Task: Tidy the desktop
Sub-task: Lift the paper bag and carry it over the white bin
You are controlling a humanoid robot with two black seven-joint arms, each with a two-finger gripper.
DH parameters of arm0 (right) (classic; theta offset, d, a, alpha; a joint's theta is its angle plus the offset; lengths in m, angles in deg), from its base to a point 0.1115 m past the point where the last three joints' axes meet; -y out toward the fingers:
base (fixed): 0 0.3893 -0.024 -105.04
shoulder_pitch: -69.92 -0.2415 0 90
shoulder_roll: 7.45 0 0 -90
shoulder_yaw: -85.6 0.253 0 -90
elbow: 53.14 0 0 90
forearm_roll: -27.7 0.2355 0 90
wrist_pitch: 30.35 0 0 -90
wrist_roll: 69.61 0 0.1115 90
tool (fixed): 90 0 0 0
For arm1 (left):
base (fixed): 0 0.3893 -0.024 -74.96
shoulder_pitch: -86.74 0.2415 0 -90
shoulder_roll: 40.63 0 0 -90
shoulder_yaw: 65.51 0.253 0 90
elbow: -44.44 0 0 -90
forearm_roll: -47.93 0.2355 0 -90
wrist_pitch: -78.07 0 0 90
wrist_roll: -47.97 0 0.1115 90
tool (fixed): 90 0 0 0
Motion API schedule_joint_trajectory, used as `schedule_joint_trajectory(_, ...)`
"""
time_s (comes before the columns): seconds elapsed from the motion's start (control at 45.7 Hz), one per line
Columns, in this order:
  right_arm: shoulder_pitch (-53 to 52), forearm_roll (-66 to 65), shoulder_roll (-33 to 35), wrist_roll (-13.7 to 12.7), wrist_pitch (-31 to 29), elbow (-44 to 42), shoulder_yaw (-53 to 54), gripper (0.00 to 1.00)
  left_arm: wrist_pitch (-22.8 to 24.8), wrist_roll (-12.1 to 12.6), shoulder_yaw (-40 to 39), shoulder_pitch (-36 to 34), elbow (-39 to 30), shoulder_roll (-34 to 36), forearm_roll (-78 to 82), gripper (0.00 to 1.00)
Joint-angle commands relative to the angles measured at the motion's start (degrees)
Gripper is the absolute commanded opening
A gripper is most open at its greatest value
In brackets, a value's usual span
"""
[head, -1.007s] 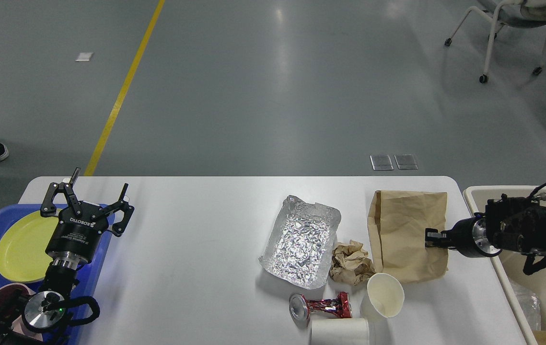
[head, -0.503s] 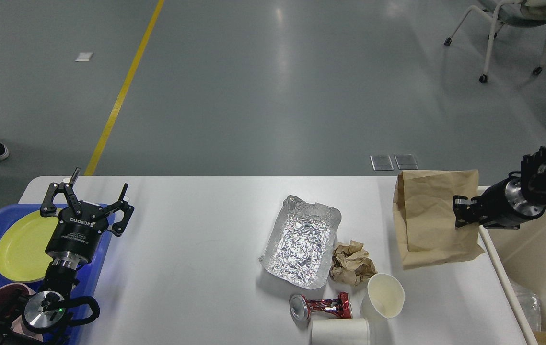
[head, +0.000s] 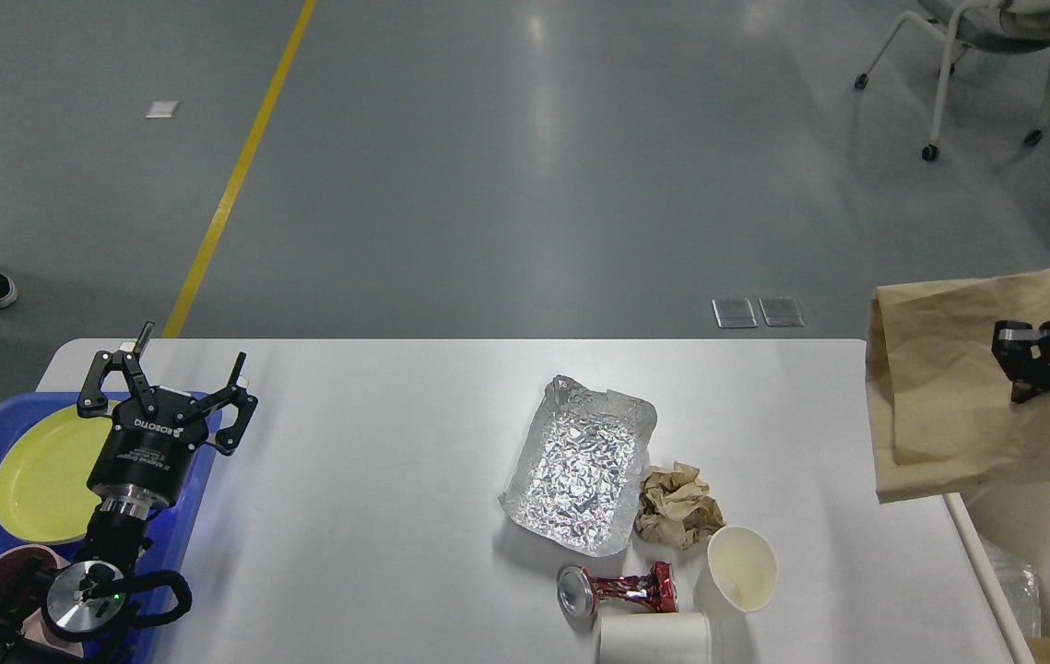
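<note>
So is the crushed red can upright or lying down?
Lying down: the crushed red can rests sideways on the desktop, its silver top facing left.

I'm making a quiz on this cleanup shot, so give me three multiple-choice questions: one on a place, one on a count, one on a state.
1. Where is the crumpled brown paper ball?
A. in the blue tray
B. on the desktop beside the foil tray
C. on the floor

2. How many white paper cups are on the desktop?
A. two
B. four
C. none

3. The brown paper bag is:
A. lying flat on the desktop
B. torn in half
C. held up by the right gripper

Answers: B, it lies at the foil tray's right edge; A, one cup open toward the camera and one on its side; C, the jaws pinch it beyond the table's right end.
</note>
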Motion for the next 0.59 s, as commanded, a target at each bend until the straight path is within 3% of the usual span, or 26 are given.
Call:
schedule_joint_trajectory(0.0,-1.49,0.40,1.54,-1.43,0.80,1.28,-3.37,0.00,0.00,0.00,0.05,0.00,0.00,0.00,0.00,0.96)
schedule_joint_trajectory(0.153,-1.31,0.48,6.10,-1.43,1.16,-0.73,-5.31,0.00,0.00,0.00,0.05,0.00,0.00,0.00,0.00,0.96)
schedule_joint_trajectory(0.285,2.54,0.40,13.04,-1.43,1.33,-9.69,-6.55,0.00,0.00,0.00,0.05,0.09,0.00,0.00,0.00,0.96)
schedule_joint_trajectory(0.416,14.05,-0.04,19.55,-1.25,3.87,-19.89,-2.25,0.00,0.00,0.00,0.05,0.09,0.00,0.00,0.00,0.97)
schedule_joint_trajectory(0.569,37.95,-0.04,21.50,-0.99,12.31,-31.75,15.23,0.00,0.00,0.00,0.05,0.09,0.00,0.00,0.00,0.96)
